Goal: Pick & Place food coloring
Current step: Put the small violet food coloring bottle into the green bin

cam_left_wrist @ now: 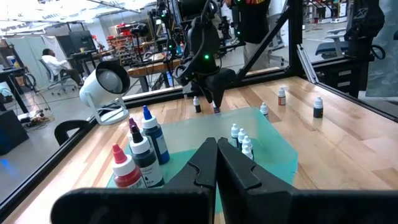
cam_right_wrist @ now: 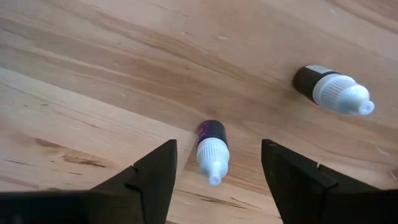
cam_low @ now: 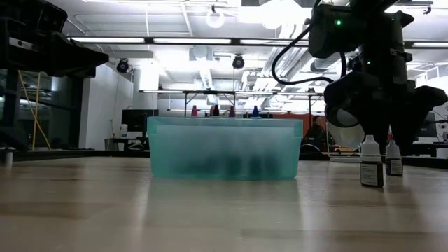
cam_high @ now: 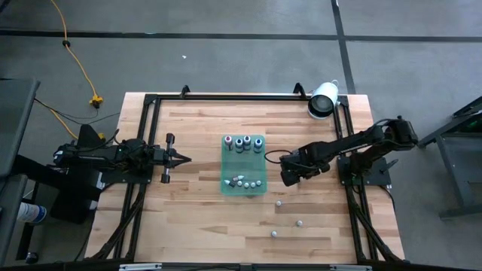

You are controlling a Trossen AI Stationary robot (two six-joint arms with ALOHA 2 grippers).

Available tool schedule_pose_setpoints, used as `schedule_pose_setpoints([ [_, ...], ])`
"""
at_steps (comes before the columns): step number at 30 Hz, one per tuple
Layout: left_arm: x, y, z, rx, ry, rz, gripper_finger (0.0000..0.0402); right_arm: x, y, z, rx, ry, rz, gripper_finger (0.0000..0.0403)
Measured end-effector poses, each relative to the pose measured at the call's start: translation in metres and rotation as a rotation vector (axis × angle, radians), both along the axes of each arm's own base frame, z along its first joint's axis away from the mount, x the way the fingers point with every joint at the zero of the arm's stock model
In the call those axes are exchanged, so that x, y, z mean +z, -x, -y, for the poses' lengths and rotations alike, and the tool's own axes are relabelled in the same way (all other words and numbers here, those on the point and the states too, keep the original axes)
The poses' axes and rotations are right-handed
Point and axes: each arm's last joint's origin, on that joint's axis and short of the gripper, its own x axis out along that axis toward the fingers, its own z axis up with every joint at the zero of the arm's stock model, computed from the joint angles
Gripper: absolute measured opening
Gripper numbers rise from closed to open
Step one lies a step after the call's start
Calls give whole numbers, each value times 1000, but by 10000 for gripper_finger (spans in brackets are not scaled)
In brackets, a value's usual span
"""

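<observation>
The food coloring is a set of tiny bottles. Larger ones with red, dark and blue tops (cam_left_wrist: 142, 149) and several small whitish ones (cam_left_wrist: 240, 139) stand in the green tray (cam_high: 242, 164). My right gripper (cam_right_wrist: 214, 180) points down just right of the tray, open. Its fingers stand on either side of a small upright dark bottle with a white cap (cam_right_wrist: 211, 148) without touching it. A second such bottle (cam_right_wrist: 333, 90) stands close by on the wood; the low view shows both bottles (cam_low: 371, 164). My left gripper (cam_high: 184, 158) waits left of the tray, shut.
Three more small bottles (cam_high: 279, 202) (cam_high: 299, 223) (cam_high: 275, 234) stand on the table nearer its near edge, right of centre. A large white cylinder (cam_high: 324, 99) lies at the far right corner. A black frame rail (cam_high: 226, 96) runs round the table. Bare wood lies near left.
</observation>
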Motion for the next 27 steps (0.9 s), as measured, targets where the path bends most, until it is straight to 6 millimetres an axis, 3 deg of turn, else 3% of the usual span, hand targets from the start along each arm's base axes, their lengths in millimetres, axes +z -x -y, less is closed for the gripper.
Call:
schedule_pose_setpoints([
  [27, 0, 0, 0, 0, 0, 0, 0, 0, 0, -1, 1, -19, -1, 126],
])
